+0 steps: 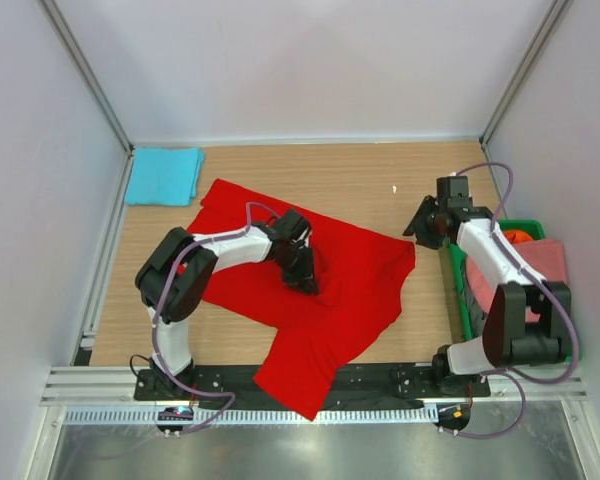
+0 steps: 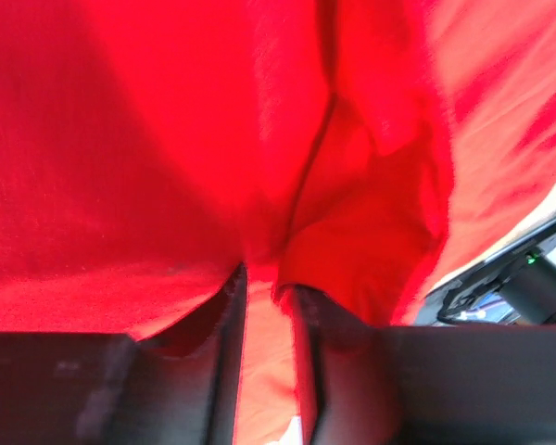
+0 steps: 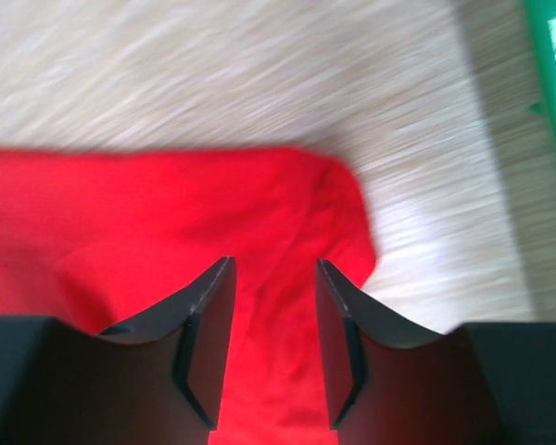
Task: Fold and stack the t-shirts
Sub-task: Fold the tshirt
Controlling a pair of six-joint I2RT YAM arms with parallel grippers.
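While the red t-shirt point(image 1: 360, 270) lies spread left of the green crate point(image 1: 456, 288), the left gripper point(image 2: 262, 278) sits on its middle, fingers narrowly parted over bunched cloth. Right gripper point(image 3: 274, 269), nearer the crate, hangs wider and empty above its corner. Folded turquoise t-shirt point(image 1: 163, 176) lies farthest from the crate.

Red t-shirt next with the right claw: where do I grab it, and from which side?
Probably the red t-shirt's rounded corner on the right edge, coming down from the crate side with the right claw. That corner lies flat on the wooden table, sticking out clear of the left claw.
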